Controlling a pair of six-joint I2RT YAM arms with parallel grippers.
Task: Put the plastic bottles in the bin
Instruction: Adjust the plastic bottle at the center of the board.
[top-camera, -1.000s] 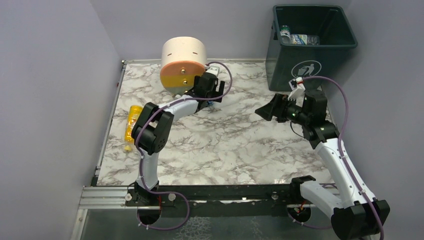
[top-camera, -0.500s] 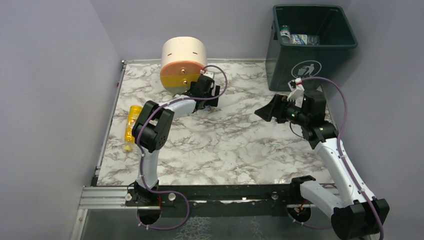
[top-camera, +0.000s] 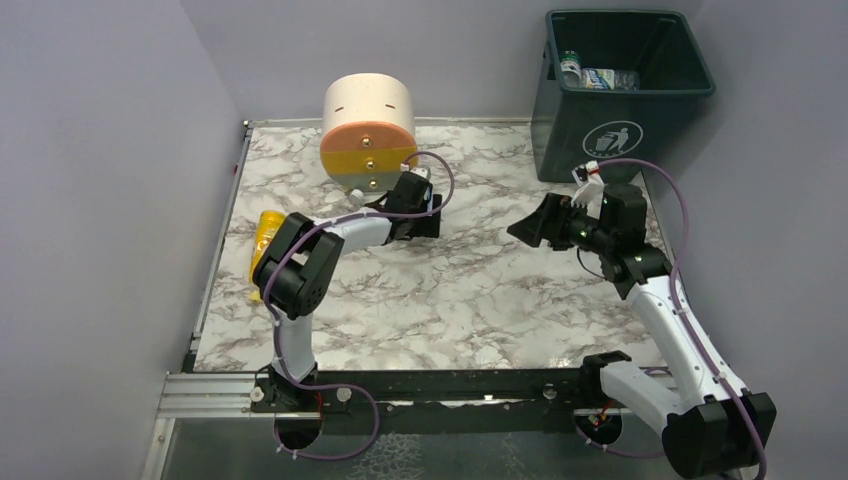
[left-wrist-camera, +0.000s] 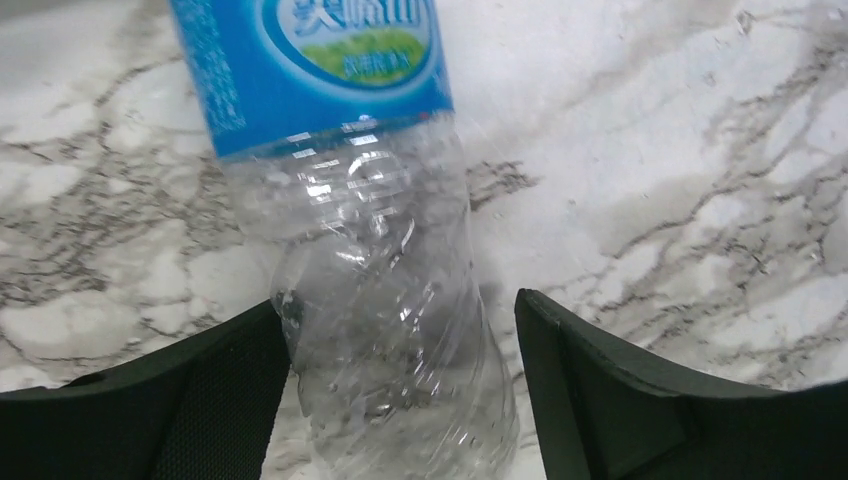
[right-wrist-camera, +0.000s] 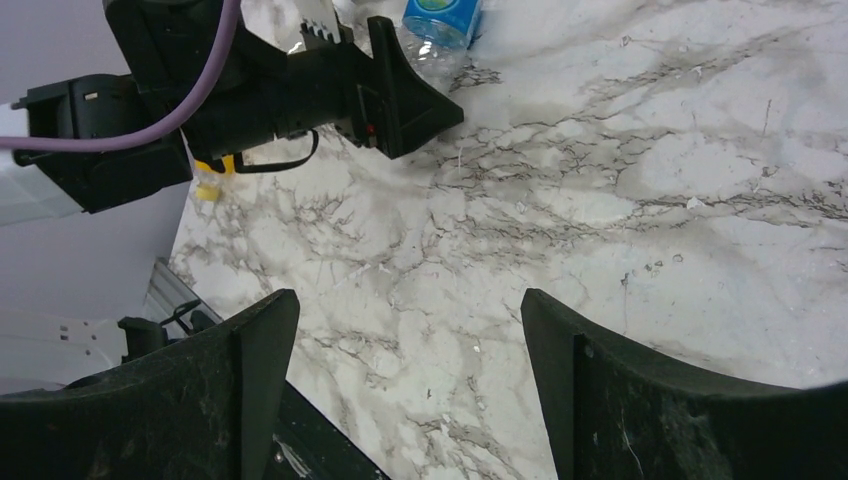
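Between the spread fingers of the left gripper (left-wrist-camera: 400, 330) lies a clear bottle (left-wrist-camera: 365, 240), not squeezed yet, ready for grabbing. The right gripper (right-wrist-camera: 410, 325) hangs open, empty.

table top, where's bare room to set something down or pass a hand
Bare: the near half of the table, and the far strip between drawer unit and bin. Crowded: by the drawer unit, where the left gripper straddles a clear bottle; a yellow bottle lies at the left edge.
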